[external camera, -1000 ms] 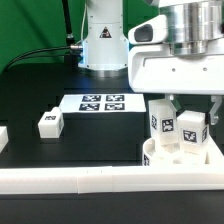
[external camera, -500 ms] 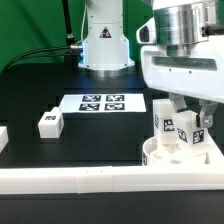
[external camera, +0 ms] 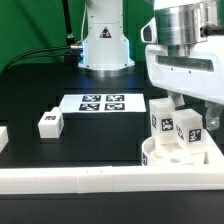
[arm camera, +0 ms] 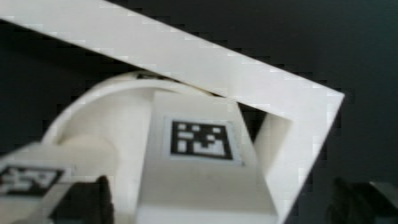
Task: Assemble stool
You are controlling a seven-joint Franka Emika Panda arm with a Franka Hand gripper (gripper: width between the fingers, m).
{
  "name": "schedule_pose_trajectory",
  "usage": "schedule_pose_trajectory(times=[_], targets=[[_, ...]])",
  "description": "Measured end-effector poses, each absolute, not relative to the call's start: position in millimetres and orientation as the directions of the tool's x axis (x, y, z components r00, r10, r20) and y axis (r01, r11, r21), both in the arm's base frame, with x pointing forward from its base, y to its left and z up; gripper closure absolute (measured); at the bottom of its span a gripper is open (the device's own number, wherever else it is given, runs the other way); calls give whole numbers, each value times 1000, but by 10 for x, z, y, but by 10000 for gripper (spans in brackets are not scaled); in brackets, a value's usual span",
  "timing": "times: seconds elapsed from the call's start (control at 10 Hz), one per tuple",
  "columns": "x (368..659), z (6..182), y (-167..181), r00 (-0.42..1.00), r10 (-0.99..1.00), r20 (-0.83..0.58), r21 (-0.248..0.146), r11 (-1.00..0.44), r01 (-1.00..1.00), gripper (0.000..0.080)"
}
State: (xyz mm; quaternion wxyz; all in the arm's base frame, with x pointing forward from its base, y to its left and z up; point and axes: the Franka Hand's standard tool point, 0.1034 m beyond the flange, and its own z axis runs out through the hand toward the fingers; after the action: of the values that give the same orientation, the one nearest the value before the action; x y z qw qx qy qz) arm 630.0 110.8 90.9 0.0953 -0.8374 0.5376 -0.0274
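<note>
The round white seat (external camera: 150, 156) lies at the exterior view's right, against the front rail. Two tagged white legs stand upright on it, one on the left (external camera: 163, 122) and one on the right (external camera: 190, 132). My gripper (external camera: 191, 116) is over the right leg and open around it. In the wrist view the leg (arm camera: 205, 150) fills the space between my dark fingers (arm camera: 80, 205), with the gripper (arm camera: 214, 206) around it and the seat (arm camera: 98, 112) beneath. A third leg (external camera: 49, 122) lies loose on the table at the left.
The marker board (external camera: 103, 103) lies flat behind the middle. A long white rail (external camera: 70, 178) runs along the front and shows in the wrist view (arm camera: 214, 60). The robot base (external camera: 103, 40) stands at the back. Another white piece (external camera: 3, 138) is at the left edge.
My gripper has turned over the right leg. The right leg has turned and the left leg has shifted slightly; the seat stays in place.
</note>
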Motion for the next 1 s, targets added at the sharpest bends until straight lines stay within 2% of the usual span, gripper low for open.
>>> schedule_pose_trajectory(times=[0.1,0.2,0.4,0.5,0.6,0.7,0.9,1.0], targets=[[6345,1039,1099,465,-884,-47,-208,-447,-870,161],[6402,1145,1094,478,-877,-45,-230,-456,-860,153],[6389,1116,1095,591,-807,-15,-230,-572,-787,153],[6374,1104,1121,669,-743,1,-211,-654,-727,151],[6368,1093,1207,775,-632,13,-169,-765,-621,151],[6369,1111,1306,820,-571,26,-156,-813,-561,151],[6405,1152,1325,959,-275,69,-133,-955,-265,151],[6400,1144,1322,968,-241,74,-130,-964,-230,151]])
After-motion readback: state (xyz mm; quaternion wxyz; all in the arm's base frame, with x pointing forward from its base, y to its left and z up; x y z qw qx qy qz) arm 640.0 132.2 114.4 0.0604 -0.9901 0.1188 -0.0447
